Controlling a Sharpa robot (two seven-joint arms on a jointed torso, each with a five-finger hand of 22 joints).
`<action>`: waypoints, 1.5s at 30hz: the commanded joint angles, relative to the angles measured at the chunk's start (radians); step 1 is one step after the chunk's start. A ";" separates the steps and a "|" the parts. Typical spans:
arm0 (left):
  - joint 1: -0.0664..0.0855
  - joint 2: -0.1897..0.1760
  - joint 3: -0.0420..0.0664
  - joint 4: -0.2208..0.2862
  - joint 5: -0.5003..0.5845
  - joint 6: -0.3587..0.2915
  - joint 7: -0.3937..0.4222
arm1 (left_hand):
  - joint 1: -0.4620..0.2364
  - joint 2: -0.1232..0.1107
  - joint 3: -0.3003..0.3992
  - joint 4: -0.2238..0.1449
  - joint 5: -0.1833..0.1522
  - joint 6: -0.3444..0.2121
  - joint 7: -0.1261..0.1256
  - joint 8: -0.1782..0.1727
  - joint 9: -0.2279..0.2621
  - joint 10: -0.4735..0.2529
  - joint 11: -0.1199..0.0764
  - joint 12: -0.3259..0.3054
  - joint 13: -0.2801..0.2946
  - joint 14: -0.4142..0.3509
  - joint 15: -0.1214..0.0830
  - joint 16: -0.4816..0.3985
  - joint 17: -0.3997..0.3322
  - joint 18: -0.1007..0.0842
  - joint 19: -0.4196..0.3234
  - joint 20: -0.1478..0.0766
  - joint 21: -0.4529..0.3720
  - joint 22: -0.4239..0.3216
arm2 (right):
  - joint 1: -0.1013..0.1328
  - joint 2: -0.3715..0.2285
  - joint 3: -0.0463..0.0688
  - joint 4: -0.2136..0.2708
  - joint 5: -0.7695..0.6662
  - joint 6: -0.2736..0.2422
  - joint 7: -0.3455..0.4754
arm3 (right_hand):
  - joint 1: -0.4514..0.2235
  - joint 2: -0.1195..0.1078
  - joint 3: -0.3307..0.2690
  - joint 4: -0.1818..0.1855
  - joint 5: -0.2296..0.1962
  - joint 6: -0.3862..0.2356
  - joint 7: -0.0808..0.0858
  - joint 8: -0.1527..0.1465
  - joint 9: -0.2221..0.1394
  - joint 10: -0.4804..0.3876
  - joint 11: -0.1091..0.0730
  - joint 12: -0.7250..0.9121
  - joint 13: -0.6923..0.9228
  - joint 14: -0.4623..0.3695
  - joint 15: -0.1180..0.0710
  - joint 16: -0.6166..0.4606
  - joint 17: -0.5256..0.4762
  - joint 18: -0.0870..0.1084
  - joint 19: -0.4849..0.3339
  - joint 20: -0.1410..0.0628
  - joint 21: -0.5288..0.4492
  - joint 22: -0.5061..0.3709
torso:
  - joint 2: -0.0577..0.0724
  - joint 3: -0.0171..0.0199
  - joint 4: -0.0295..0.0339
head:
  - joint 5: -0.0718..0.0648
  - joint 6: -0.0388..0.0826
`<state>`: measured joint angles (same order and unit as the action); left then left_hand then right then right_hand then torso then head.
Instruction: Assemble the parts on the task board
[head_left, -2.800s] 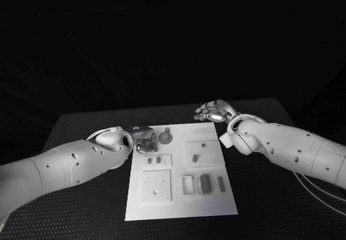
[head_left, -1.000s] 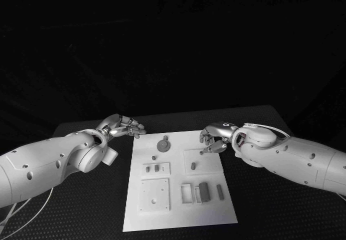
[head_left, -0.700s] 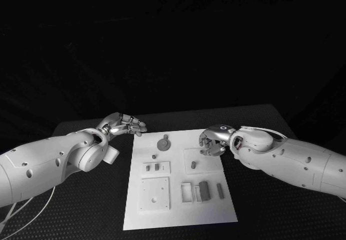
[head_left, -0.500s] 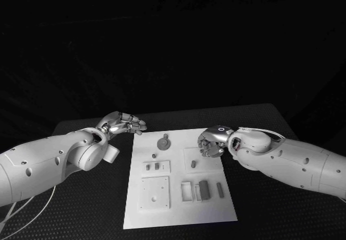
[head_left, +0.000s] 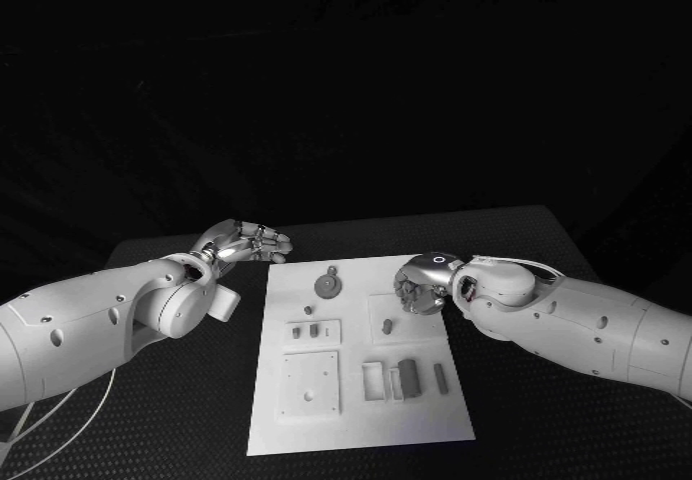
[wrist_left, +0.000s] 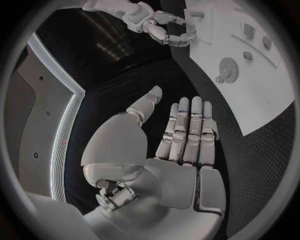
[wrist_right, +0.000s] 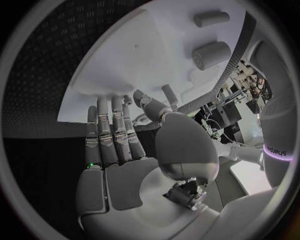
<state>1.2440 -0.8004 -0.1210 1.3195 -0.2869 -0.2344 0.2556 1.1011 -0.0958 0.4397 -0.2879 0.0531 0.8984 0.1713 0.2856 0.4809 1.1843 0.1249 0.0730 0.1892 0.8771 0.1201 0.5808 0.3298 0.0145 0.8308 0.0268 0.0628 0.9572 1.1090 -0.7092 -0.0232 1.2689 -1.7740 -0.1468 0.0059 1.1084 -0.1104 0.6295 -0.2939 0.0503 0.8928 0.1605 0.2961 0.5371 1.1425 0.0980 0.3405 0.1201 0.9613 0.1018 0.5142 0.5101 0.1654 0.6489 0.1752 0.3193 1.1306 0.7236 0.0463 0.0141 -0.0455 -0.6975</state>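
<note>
The white task board (head_left: 361, 420) lies in the middle of the black table. On it are a round grey disc (head_left: 330, 286), two short pegs (head_left: 304, 329) in a square plate, a single peg (head_left: 387, 325), and upright blocks (head_left: 408, 377) near the front. My right hand (head_left: 421, 282) hangs over the board's far right part, fingers pointing down at it and holding nothing. In the right wrist view its fingers (wrist_right: 114, 125) reach out straight over the board (wrist_right: 144, 60), a peg (wrist_right: 169, 93) beside the thumb. My left hand (head_left: 248, 243) hovers off the board's far left corner, flat and empty (wrist_left: 184, 142).
A square plate (head_left: 312, 380) with holes sits at the board's front left. Two stubby cylinders (wrist_right: 211, 52) stand past the right hand's fingertips. Black table surface (head_left: 159, 420) surrounds the board on all sides. The left wrist view shows the disc (wrist_left: 228, 69) and my right hand (wrist_left: 165, 27).
The right hand has come in from beside the far right corner and settled over the board's far right part. The left hand has left the disc and drawn back off the far left corner.
</note>
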 joint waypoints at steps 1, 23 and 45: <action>0.000 0.000 0.001 0.000 0.049 -0.011 0.018 | 0.001 0.011 -0.005 0.000 -0.001 -0.003 -0.002 0.003 -0.001 -0.004 -0.001 -0.002 -0.002 0.000 0.006 -0.003 0.002 -0.008 -0.006 -0.002 0.001 -0.002 | -0.006 0.004 -0.002 -0.008 -0.025 0.011 -0.003 | 0.002 0.009 0.006 0.001 -0.002 0.008 -0.002 0.002 -0.002 0.008 -0.002 -0.006 -0.003 0.007 -0.003 -0.006 0.002 0.011 0.008 0.001 -0.007 -0.001 | 0.000 0.0010 -0.0009 | 0.000 -0.001; 0.001 -0.002 0.001 0.001 0.049 0.003 0.012 | -0.005 0.015 -0.004 -0.001 -0.001 -0.004 -0.002 0.003 -0.002 -0.005 0.000 -0.002 -0.003 0.001 0.007 -0.012 0.005 -0.006 -0.007 0.001 0.002 -0.012 | -0.020 0.024 -0.006 -0.018 -0.064 0.048 -0.013 | 0.025 0.053 0.013 -0.001 -0.001 0.048 -0.019 0.016 -0.003 0.068 -0.020 -0.029 -0.004 0.046 -0.022 -0.002 0.025 0.027 0.046 0.000 -0.004 0.008 | 0.000 0.0006 -0.0013 | 0.003 -0.011; 0.001 0.000 0.001 -0.002 0.049 0.002 0.009 | 0.000 0.015 -0.001 -0.002 -0.001 -0.005 -0.002 0.004 -0.003 -0.006 0.000 -0.003 -0.005 0.002 0.008 -0.016 0.008 -0.005 -0.008 0.001 0.002 -0.017 | -0.026 0.023 -0.007 -0.007 -0.145 0.010 -0.056 | 0.083 0.048 0.099 0.000 -0.002 0.108 -0.042 0.044 0.014 0.132 -0.042 -0.041 0.015 0.094 -0.039 0.005 0.062 0.046 0.098 0.002 -0.007 0.011 | 0.000 0.0015 -0.0018 | -0.001 -0.016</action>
<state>1.2440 -0.8022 -0.1210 1.3164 -0.2449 -0.2368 0.2554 1.1012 -0.0879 0.4398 -0.2879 0.0531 0.8985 0.1713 0.2856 0.4791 1.1844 0.1248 0.0730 0.1854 0.8771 0.1201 0.5683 0.3359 0.0147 0.8309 0.0268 0.0628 0.9411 1.0955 -0.6837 -0.0220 1.2686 -1.8889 -0.1643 -0.0279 1.1828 -0.0654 0.7211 -0.2938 0.0463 0.9942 0.1180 0.3338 0.5506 1.2688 0.0571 0.3019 0.1342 1.0486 0.0641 0.5170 0.5707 0.1936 0.7401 0.1769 0.3154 1.1406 0.7232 0.0476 0.0128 -0.0467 -0.7139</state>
